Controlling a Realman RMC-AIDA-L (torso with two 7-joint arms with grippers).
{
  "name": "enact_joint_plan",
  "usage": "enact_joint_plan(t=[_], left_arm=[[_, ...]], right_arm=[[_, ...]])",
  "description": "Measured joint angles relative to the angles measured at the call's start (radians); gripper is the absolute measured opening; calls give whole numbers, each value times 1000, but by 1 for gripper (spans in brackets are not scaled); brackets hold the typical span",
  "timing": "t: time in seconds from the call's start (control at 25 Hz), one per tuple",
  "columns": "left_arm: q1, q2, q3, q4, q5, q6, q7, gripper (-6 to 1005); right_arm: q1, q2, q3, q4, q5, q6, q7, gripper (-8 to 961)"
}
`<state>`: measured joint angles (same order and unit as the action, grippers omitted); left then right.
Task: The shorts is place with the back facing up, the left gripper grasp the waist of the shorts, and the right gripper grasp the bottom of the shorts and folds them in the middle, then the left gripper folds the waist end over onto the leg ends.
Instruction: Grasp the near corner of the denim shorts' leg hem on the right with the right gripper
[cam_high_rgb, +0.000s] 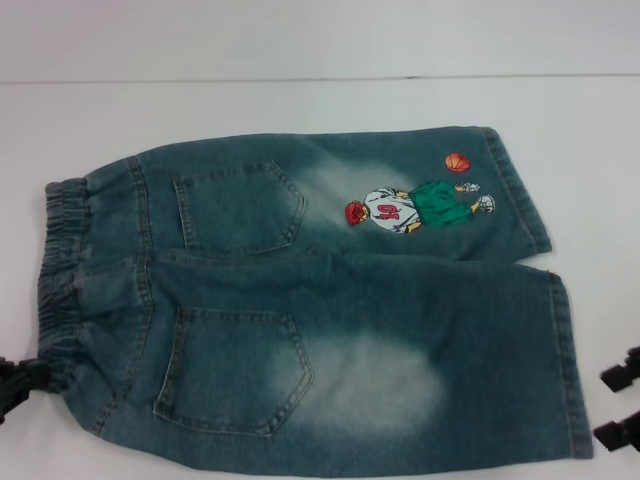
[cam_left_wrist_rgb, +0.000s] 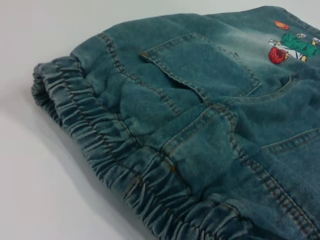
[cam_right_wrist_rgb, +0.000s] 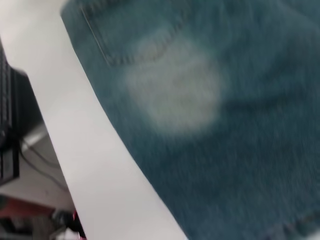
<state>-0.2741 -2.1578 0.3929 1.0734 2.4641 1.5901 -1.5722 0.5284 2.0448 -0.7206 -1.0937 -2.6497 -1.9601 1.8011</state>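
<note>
The denim shorts (cam_high_rgb: 300, 310) lie flat on the white table, back pockets up. The elastic waist (cam_high_rgb: 60, 270) is at the left and the two leg hems (cam_high_rgb: 565, 360) are at the right. A basketball-player print (cam_high_rgb: 415, 205) marks the far leg. My left gripper (cam_high_rgb: 15, 385) sits at the near corner of the waist, touching the fabric. My right gripper (cam_high_rgb: 620, 403) hovers just off the near leg's hem, its two black fingers (cam_high_rgb: 622, 376) apart with nothing between them. The left wrist view shows the gathered waistband (cam_left_wrist_rgb: 110, 150) close up. The right wrist view shows the near leg's faded patch (cam_right_wrist_rgb: 172, 85).
The white table (cam_high_rgb: 300, 40) stretches beyond the shorts to a back edge line. In the right wrist view the table's near edge (cam_right_wrist_rgb: 75, 165) runs beside the shorts, with dark equipment and cables (cam_right_wrist_rgb: 15, 130) below it on the floor.
</note>
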Motion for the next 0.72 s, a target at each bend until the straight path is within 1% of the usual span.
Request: enact_joint_plan(t=[0.16,0.28,0.48,0.72], left_arm=[[0,0,-5,-1,-1,-1,-2,63],[-2,0,-6,-1,-1,-1,-4,62],[-4,0,-6,-1,0,-4,-5,62],[-6,-1,-8,-1,0,-15,-6,61]], right_arm=[[36,2,-10,-1,-114,-12,34,918],[51,5,-24,4,-161,-22,43,919],[58,8,-74,41,-174,-22,67,920],[63,20,-123,74,-177,-10,90,915]])
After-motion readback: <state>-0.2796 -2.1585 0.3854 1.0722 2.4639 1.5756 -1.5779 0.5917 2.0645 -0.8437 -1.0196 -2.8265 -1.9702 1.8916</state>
